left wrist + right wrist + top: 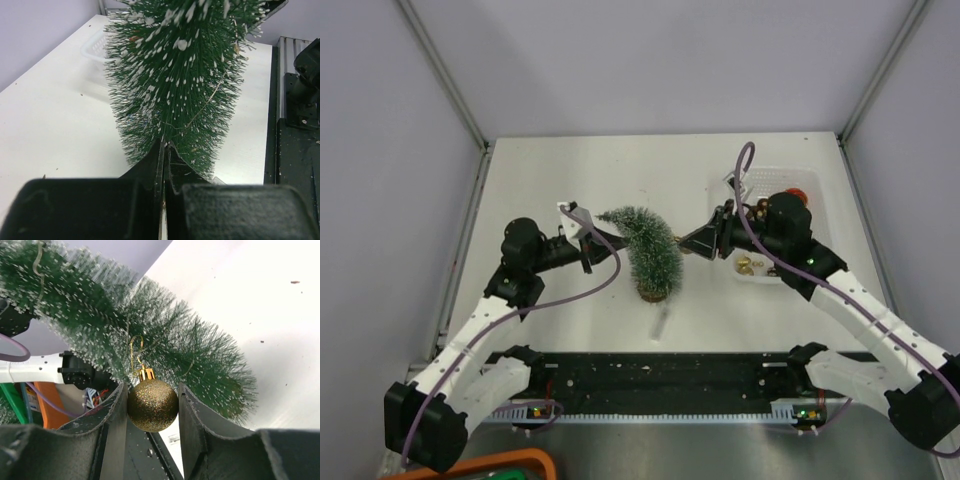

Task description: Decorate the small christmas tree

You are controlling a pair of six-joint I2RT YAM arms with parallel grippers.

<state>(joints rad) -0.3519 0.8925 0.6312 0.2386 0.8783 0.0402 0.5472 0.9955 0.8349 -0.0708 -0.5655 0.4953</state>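
Note:
The small christmas tree (648,245) stands on its wooden disc base (655,292) mid-table, its top bent over to the left. My left gripper (587,238) is shut at the tree's left side, below the bent tip; in the left wrist view the jaws (165,145) are closed with the bristles (180,75) spreading out just ahead. My right gripper (698,243) is at the tree's right side, shut on a gold glitter bauble (152,405). The bauble's gold hook (135,347) reaches up into the tree's bristles (190,350).
A white basket (807,178) at the back right holds a red bauble (798,195) and gold baubles (752,265); it also shows in the left wrist view (92,45). A black rail (660,380) runs along the near edge. An orange-rimmed bin (510,465) sits at the bottom left.

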